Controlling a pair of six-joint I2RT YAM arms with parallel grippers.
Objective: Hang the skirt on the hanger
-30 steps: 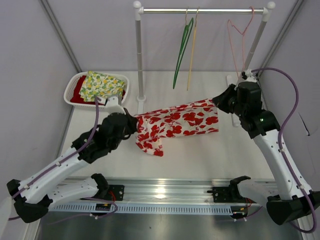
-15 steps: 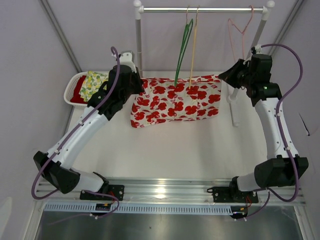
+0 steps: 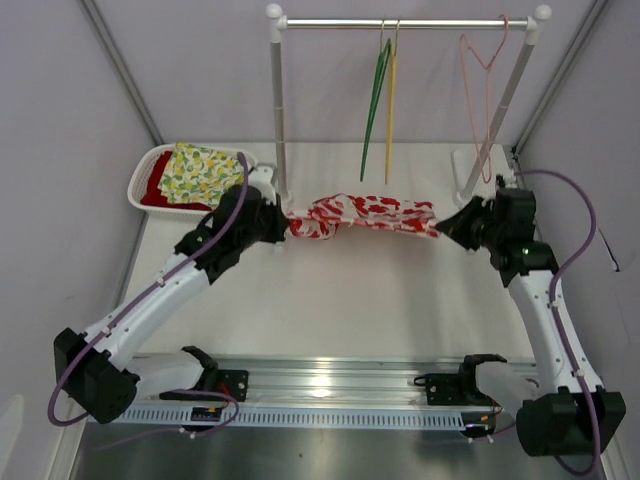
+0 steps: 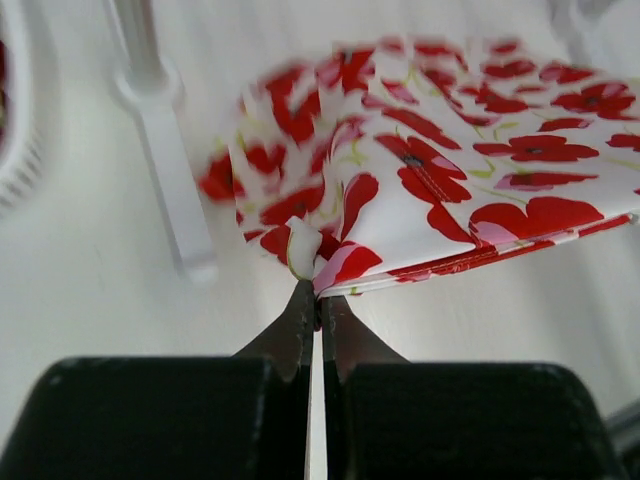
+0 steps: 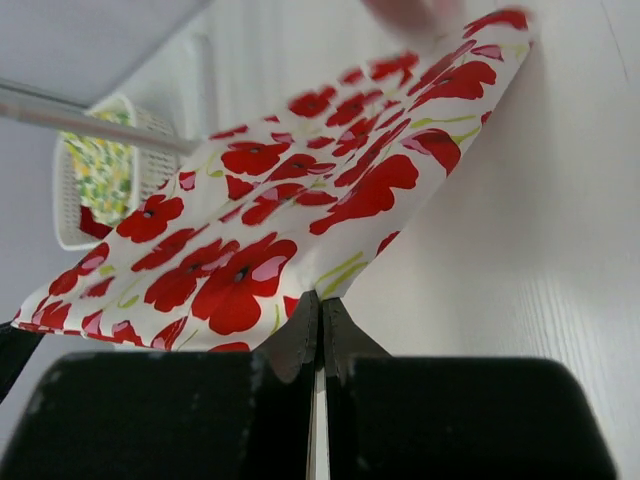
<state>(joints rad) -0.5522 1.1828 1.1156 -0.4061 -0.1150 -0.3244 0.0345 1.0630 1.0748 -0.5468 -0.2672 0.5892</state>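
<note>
- Basket [image 3: 137,180] of white openwork stands on the counter [image 3: 380,300], just outside the left post of the rack [image 3: 400,20].
- In it lies a folded lemon-print cloth [image 3: 200,170], on top of a red cloth [image 3: 155,193] that shows only along the near-left rim.
- The left tool [image 3: 290,225] sits in front of the rack's left post, close to its foot. Its wrist view shows both fingers pressed together with only a thin line between them, pinching a bunched corner of the skirt [image 3: 365,213].
- The right tool [image 3: 440,222] sits in front of the rack's right post. Its fingers are likewise closed tight, nipping the opposite edge of the same cloth.
- The skirt, white with red poppies, is strung between the two tools as a narrow, slightly twisted band. It lies in front of the rack, across the span between the two posts.
- Near each tool the fabric is lifted off the counter. Whether its sagging middle touches the surface cannot be told.
- From the rack's rail hang a green hanger [image 3: 375,100] and a yellow hanger [image 3: 390,100] side by side near the middle, and a pink hanger [image 3: 480,90] towards the right post.
- None of the three hangers carries the skirt.
</note>
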